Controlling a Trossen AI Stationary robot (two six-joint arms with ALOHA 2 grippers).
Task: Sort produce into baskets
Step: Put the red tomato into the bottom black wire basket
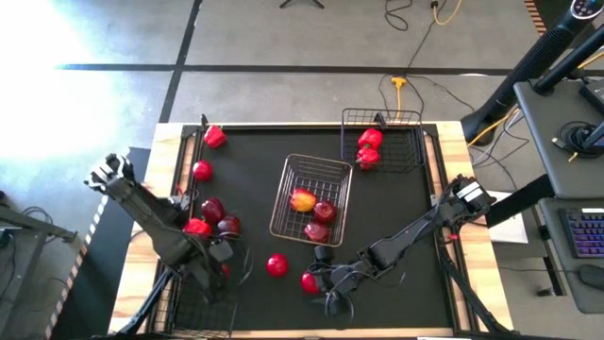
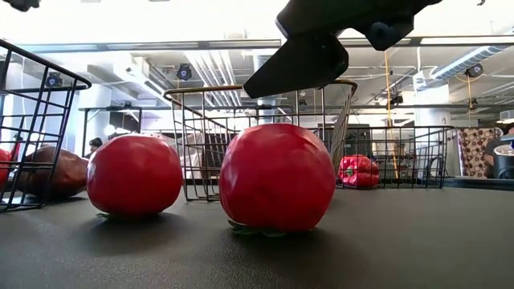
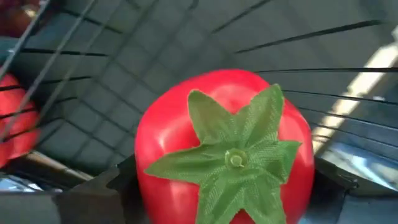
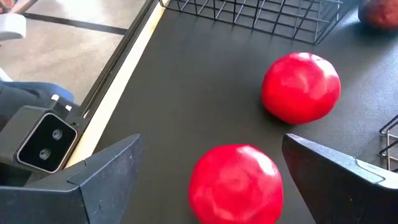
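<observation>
My left gripper [image 1: 223, 268] is over the black wire basket [image 1: 193, 316] at the table's near left and is shut on a red green-stemmed tomato [image 3: 224, 149]. My right gripper [image 1: 323, 286] is open near the table's front, just above a tomato [image 4: 236, 183] lying on the table. Its fingers stand on either side of that tomato, apart from it. A second tomato [image 1: 276, 265] lies to its left. The silvery basket [image 1: 332, 175] in the middle holds a yellow-red apple [image 1: 302, 199] and two dark red apples. The far black basket [image 1: 406, 123] holds two red peppers [image 1: 369, 147]. My left gripper pinches the tomato by its two opposite sides [image 3: 144, 171] between its two fingers [image 3: 93, 196]. The green stem end [image 3: 235, 159] faces back toward the wrist. The basket's wire mesh shows behind the tomato.
Dark red apples [image 1: 213, 209] and a red pepper [image 1: 197, 227] lie close to my left arm. A round red fruit [image 1: 202, 171] and a red pepper [image 1: 215, 137] lie toward the far left. The silvery basket's near wall [image 2: 265, 108] stands right behind the two tomatoes on the table.
</observation>
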